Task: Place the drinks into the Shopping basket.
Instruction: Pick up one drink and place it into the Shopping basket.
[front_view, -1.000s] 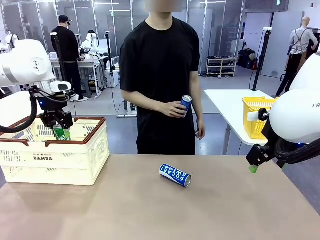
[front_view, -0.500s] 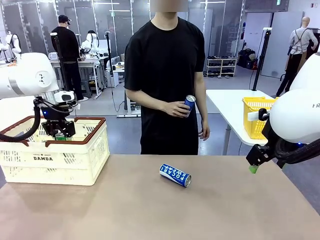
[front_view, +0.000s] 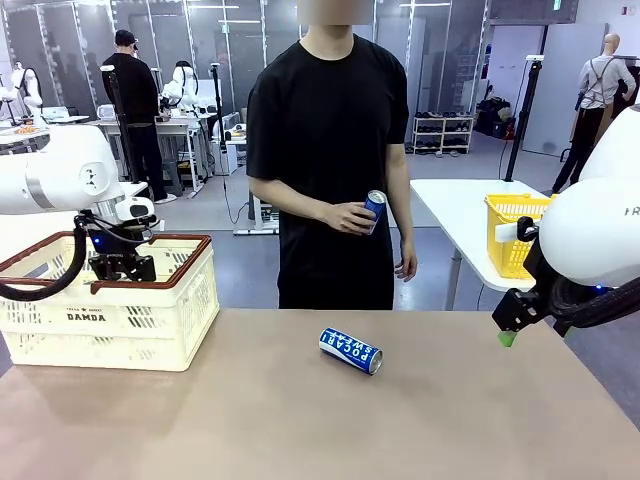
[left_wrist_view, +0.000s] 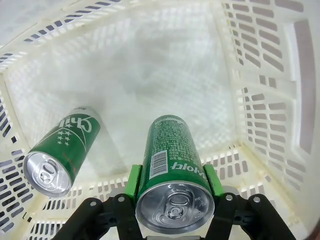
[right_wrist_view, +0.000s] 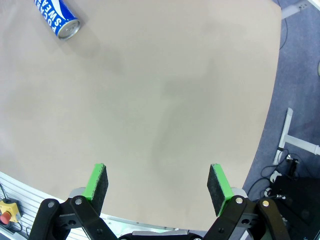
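Green metal drink can (left_wrist_view: 172, 165) is clamped in our left jaws inside the cream slotted plastic basket (left_wrist_view: 260, 100); our right jaws stand apart.

Left arm (front_view: 50, 175): wrist turned downward; left claw (left_wrist_view: 172, 182) clamped on green can (left_wrist_view: 167, 145).
Right arm (front_view: 590, 235): held at bench's right edge; right claw (right_wrist_view: 158, 187) jaws spread wide.

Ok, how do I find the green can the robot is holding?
Look for the big cream-white basket with the brown rim at the left end of the table. Inside it, the robot's left hand grips a green can. The other green can in there has nothing holding it; this one is clamped between green pads.
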